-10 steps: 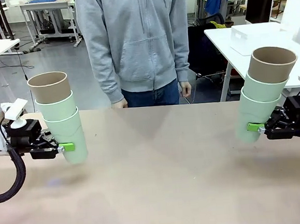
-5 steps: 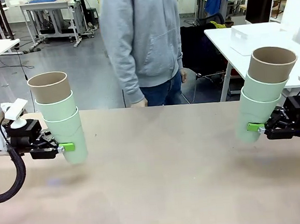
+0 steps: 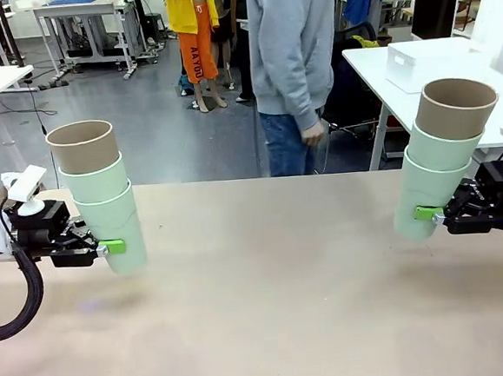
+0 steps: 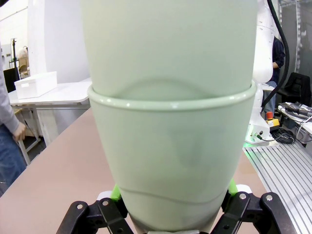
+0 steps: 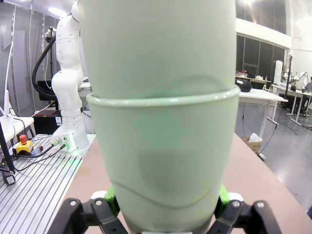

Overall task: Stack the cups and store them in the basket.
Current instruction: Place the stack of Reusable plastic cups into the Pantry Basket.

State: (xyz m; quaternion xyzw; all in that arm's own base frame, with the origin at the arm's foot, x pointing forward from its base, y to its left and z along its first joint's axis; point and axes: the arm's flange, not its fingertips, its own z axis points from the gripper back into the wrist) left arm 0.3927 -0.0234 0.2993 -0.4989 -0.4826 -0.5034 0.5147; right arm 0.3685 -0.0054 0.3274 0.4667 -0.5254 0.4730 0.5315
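My left gripper (image 3: 110, 248) clenches the left stack (image 3: 99, 187) of tapered matte cups, mint-green below tan-brown, above the beige table (image 3: 270, 308); my right gripper (image 3: 426, 214) clenches the matching right stack (image 3: 440, 151). Pinched low and leaning, either could slip mid-swing.

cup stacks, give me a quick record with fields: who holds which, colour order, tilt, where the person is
left stack: three nested cups, tan on top, two mint green below
right stack: same order, tan over two mint green
left gripper: shut on the bottom cup of the left stack
right gripper: shut on the bottom cup of the right stack
tilt: both stacks lean, tops outward
table: tan top, under both stacks
person: standing at the far side, right of centre, turned sideways
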